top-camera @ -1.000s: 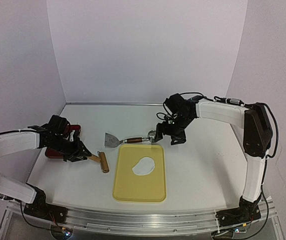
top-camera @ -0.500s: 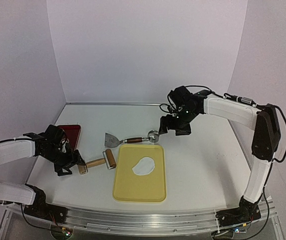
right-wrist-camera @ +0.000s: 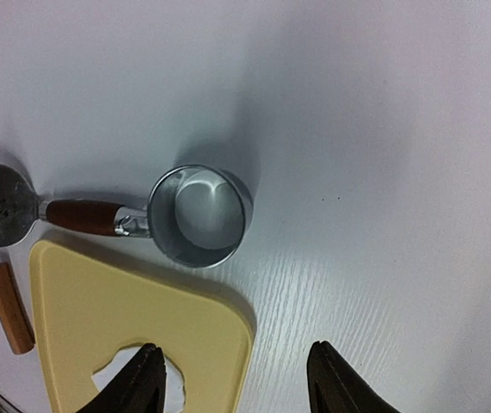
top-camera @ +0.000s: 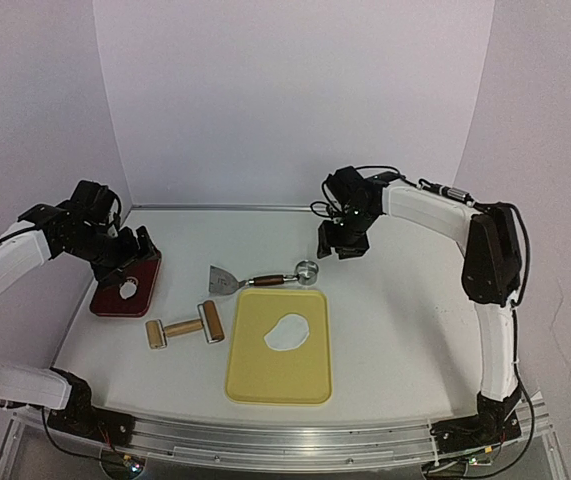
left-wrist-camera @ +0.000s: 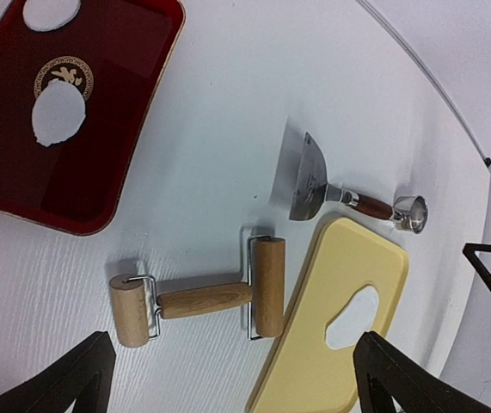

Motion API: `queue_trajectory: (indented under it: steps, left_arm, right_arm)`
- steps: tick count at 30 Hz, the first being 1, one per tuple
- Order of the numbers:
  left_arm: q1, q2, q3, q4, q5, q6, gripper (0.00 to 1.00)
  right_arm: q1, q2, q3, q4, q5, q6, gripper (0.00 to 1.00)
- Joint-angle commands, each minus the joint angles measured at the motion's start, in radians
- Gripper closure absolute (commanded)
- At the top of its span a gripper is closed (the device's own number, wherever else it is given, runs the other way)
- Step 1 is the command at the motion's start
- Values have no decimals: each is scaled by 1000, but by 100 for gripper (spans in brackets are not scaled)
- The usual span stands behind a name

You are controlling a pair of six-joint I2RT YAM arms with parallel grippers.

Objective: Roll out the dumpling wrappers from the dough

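- Overhead, the left hand (top-camera: 133,256) hangs wide and empty above the red tray (top-camera: 105,300), where one of the dumpling wrappers (top-camera: 128,289) shows.
- The rolling pin (top-camera: 185,328) lies free on the surface (top-camera: 395,320) beside the yellow board (top-camera: 278,385), which carries the dough scrap (top-camera: 287,332). The right hand (top-camera: 337,245) hovers just behind the ring cutter (top-camera: 307,269), partly spread and gripping nothing.
- From the left wrist, two wrappers (left-wrist-camera: 58,114) lie flat in the tray (left-wrist-camera: 142,103), apart from each other.
- From the right wrist, the cutter (right-wrist-camera: 200,215) sits just off the board's (right-wrist-camera: 133,301) corner, at the handle end of the scraper (right-wrist-camera: 4,206). Whether they touch I cannot tell.
- Taking the cutter looks like the next step. It would go best with a straight descent, the fingers (right-wrist-camera: 146,379) straddling the ring wall and staying clear of handle and board.
- A second ago the left hand held the pin's handle. It has since let go and risen over the tray, and the pin rests at a different angle. The right hand sits slightly farther back.
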Motion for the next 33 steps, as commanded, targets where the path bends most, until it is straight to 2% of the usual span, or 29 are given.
queue_trajectory:
  steps: [1,9,24,30,33]
  left_arm:
    - [5,24,32,41,30,3,3]
    - [4,0,-50,108,79,-24,4]
    - [4,77,-30,143,109,-4,5]
    - [5,99,-28,154,119,-1,5]
    - [4,110,-32,169,132,-1,5]
  right_arm:
    - [-27,109,131,-47,-23,-52,45]
    - [-33,250,261,-51,-90,-73,52]
    - [-35,374,349,-49,-123,-52,73]
    - [-35,365,356,-47,-92,-35,86]
    - [-35,358,357,-49,-77,-26,97]
